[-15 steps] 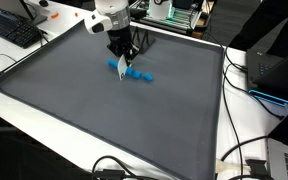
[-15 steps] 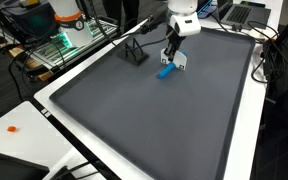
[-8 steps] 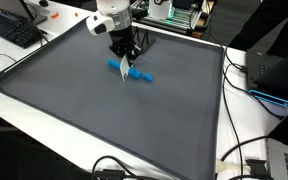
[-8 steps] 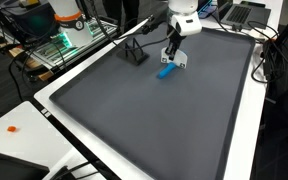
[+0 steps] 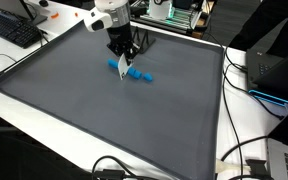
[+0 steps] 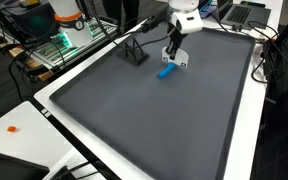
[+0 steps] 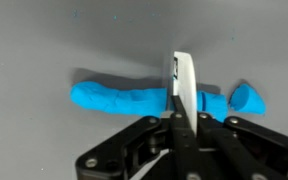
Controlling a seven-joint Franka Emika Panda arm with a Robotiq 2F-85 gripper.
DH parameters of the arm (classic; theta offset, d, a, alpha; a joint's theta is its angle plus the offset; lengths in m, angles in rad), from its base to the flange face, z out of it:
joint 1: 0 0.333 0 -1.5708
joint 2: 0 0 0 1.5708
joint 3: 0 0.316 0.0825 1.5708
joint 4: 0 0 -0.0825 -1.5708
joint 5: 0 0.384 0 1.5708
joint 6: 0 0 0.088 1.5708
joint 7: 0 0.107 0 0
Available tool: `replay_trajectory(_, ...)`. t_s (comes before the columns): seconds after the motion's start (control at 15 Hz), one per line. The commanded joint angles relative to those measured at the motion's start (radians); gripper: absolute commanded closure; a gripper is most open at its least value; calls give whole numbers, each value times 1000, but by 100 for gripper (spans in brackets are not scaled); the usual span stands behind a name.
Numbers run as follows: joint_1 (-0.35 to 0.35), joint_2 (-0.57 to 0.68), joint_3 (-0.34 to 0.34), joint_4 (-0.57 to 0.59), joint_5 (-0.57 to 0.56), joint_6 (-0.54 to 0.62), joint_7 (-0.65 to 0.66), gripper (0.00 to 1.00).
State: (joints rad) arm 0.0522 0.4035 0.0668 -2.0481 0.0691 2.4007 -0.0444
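**Gripper and workpiece, three views.** The gripper (image 7: pixel 180 125) is clamped on a thin white blade (image 7: pixel 182 85), which stands on edge across a blue roll (image 7: pixel 124 98) lying flat on the mat. The blade hides the stretch of roll beneath it, so it cannot be seen whether the roll is parted there. A small blue piece (image 7: pixel 247 98) lies at the roll's right-hand end in the wrist view; whether the two touch is hard to judge. The black fingers (image 7: pixel 134 150) are cut off by the lower edge of that view.

A dark mark near the blade's top may be lettering (too small to read).

In an exterior view the roll (image 5: pixel 136 73) lies on the far half of a dark grey mat (image 5: pixel 104 120), with the arm's white wrist above it. The mat covers a table with a white rim (image 5: pixel 222 110). Around it are a keyboard (image 5: pixel 14 30), loose cables (image 5: pixel 244 165), a black stand (image 6: pixel 134 52) on the mat's far edge and a laptop (image 6: pixel 244 12), its screen partly out of frame.
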Motion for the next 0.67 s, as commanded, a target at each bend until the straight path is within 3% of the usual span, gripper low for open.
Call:
replay_trajectory(0.0,-6,-47,-5,-17,-3,-17,8,99)
replay_trajectory(0.6,-24,-76,-42,-20,-21,-17,14,99)
